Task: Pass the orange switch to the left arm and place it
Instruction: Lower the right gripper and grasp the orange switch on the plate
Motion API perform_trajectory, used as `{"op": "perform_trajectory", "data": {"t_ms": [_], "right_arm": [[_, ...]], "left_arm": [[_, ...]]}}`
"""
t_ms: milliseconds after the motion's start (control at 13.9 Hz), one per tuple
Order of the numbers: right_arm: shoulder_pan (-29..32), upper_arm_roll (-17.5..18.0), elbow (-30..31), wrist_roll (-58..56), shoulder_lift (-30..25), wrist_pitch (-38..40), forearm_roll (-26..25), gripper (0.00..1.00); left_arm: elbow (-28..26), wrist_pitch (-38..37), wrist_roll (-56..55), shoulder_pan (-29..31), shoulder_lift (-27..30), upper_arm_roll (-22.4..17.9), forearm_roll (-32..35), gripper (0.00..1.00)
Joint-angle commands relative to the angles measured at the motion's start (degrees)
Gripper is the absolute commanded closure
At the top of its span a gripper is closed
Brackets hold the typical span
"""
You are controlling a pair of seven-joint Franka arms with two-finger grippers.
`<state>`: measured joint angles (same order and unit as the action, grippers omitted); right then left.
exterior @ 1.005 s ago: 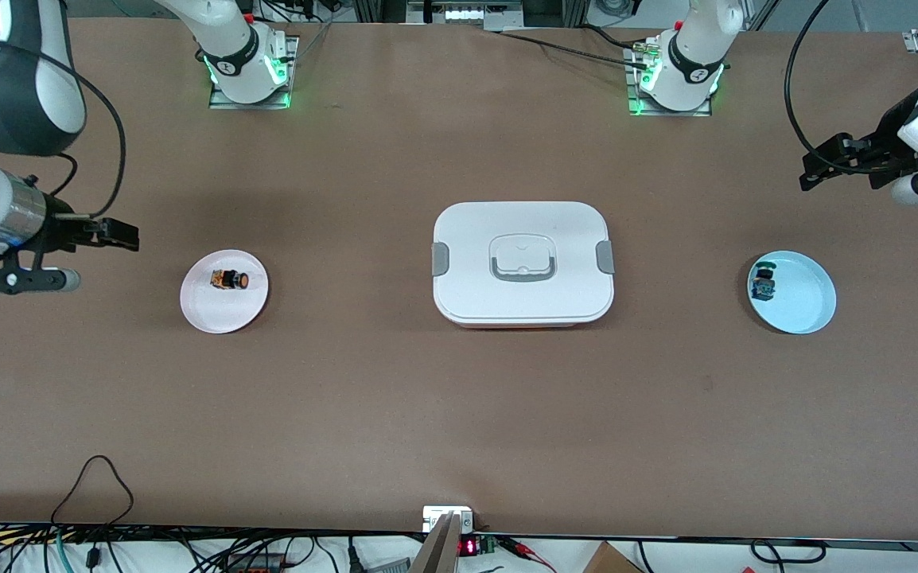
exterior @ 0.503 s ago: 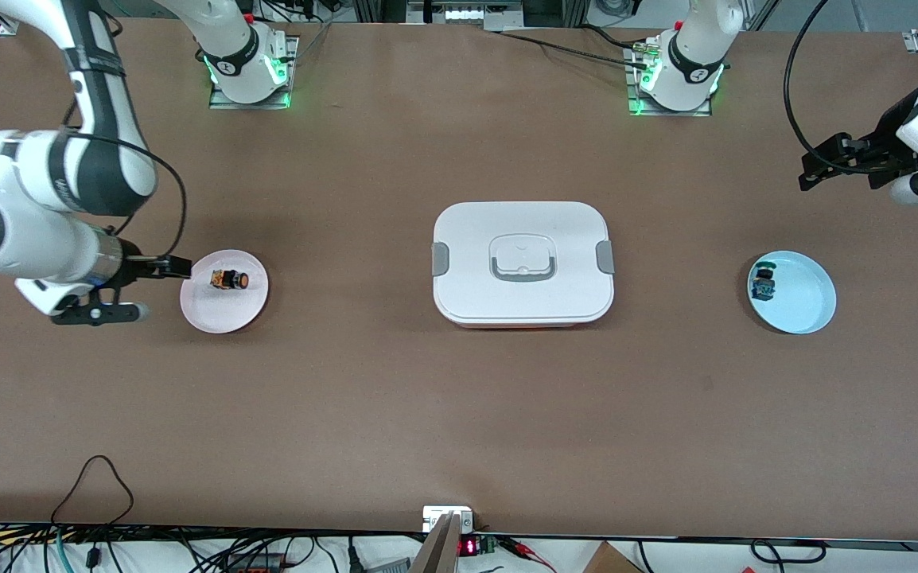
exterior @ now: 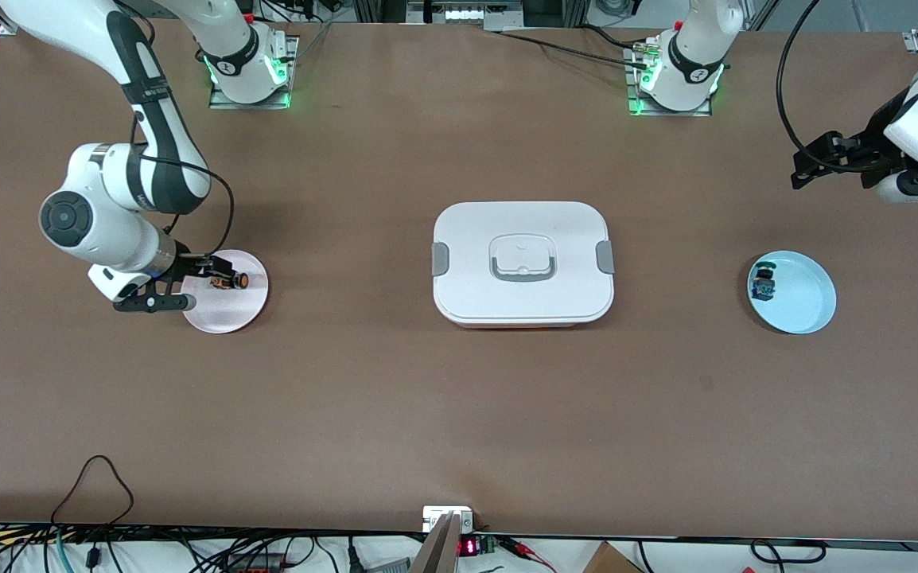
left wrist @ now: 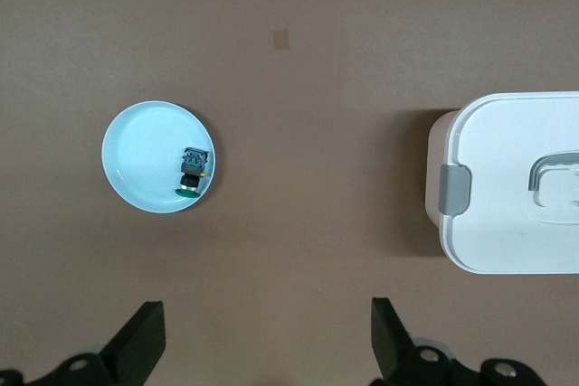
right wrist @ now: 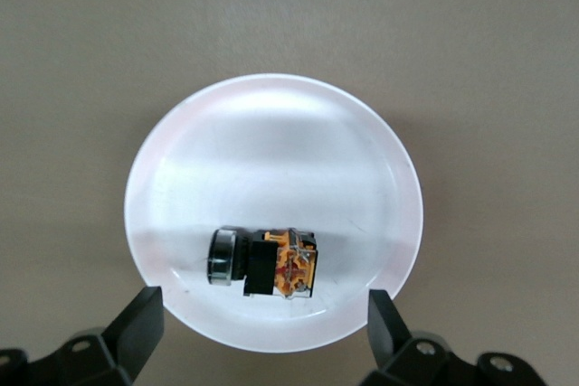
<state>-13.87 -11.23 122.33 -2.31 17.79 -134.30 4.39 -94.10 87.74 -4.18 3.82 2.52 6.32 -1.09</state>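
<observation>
The right gripper (exterior: 206, 269) hangs wide open over the orange switch (exterior: 228, 280) on its pink plate (exterior: 228, 314), while the left gripper (exterior: 805, 169), also wide open, waits above the table (exterior: 459, 398) at its own end

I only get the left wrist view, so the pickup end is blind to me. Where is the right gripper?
Observer: The right gripper hangs low over the pale pink plate at the right arm's end of the table.
Operator: Has it got the switch?
Observer: No. The orange switch lies on its side on that plate, untouched, with the fingers open wide.
Operator: And my own arm from outside?
Observer: The left gripper waits in the air over the table at the left arm's end.
</observation>
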Motion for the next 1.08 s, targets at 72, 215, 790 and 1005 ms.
{"op": "perform_trajectory", "data": {"t_ms": [72,215,790,1005], "right_arm": [[-0.5,-0.1,5.4,-0.4,0.0,-8.4,1.1,0.0],[-0.7,-0.1,5.8,0.0,0.8,-10.1,1.2,0.0],[-1.9,0.2,5.9,-0.2,6.3,-13.0,5.0,0.0],[-2.3,0.2,5.9,-0.3,6.9,-13.0,5.0,0.15]], "left_arm": [[1.1,-1.4,-0.7,-0.3,-0.7,0.4,1.6,0.0],[1.1,-1.4,-0.7,-0.3,-0.8,0.6,1.6,0.0],[1.1,-4.5,-0.7,0.3,-0.9,0.6,1.6,0.0],[1.1,-4.5,-0.7,0.3,-0.9,0.6,1.6,0.0]]}}
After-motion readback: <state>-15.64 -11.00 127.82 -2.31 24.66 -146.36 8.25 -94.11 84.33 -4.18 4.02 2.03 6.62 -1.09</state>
